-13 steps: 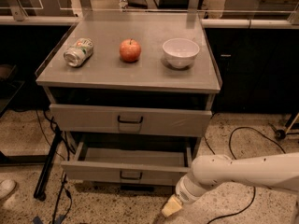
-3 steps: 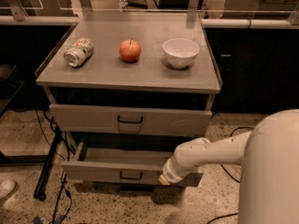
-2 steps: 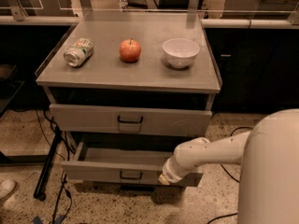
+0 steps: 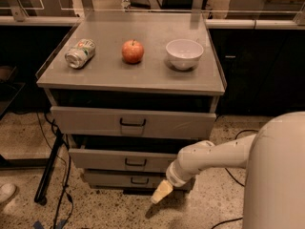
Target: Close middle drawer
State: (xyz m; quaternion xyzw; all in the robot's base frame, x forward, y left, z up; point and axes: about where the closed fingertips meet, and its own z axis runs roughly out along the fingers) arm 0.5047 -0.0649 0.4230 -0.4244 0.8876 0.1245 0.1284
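Gripper, cream-coloured and tapering, hangs low in front of the cabinet with its tip angled down and to the left, just above the floor; how wide it is parted cannot be made out, and it has hold of nothing. A white arm carries it in from the right, the wrist lying against the right end of the drawer fronts. Up and to the left of the gripper is the middle drawer, its flat grey front standing a little forward of the lowest drawer beneath it, with a dark gap showing along its upper edge. Its small dark handle sits at the centre, left of the wrist and apart from the gripper. The uppermost drawer juts out farther and overhangs both. On the cabinet top a can lies on its side at the left, an apple stands in the middle and a white bowl at the right, all well back from the front edge. Speckled floor lies bare in front of the drawers; cables and a dark stand leg crowd the left side, and the robot's body fills the lower right corner.
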